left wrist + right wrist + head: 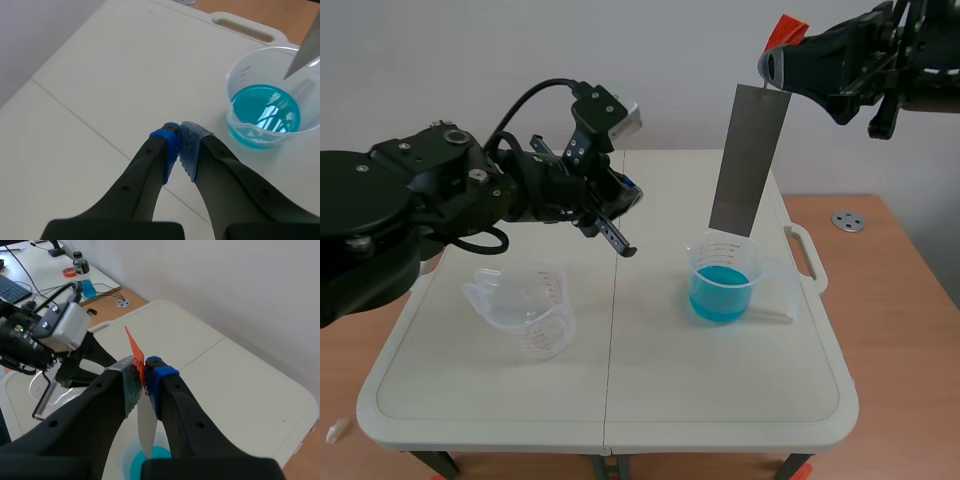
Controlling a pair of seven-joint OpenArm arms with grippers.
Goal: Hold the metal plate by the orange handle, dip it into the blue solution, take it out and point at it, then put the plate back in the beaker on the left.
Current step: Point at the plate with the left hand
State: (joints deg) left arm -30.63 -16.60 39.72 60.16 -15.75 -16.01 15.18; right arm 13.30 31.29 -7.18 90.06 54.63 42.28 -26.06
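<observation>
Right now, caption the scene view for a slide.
Right fingers hold the metal plate by its orange handle above the blue solution; left fingers, shut, hover near the empty beaker.

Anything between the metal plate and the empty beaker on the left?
Yes: the left gripper, shut, hangs over the table between the empty beaker and the beaker of blue solution, about on the line from the metal plate. A low sideways path would likely meet it.

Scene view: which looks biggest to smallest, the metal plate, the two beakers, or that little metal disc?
1. metal plate, tallest.
2. empty beaker and blue solution beaker: alike, no ranking.
3. metal disc.
</observation>
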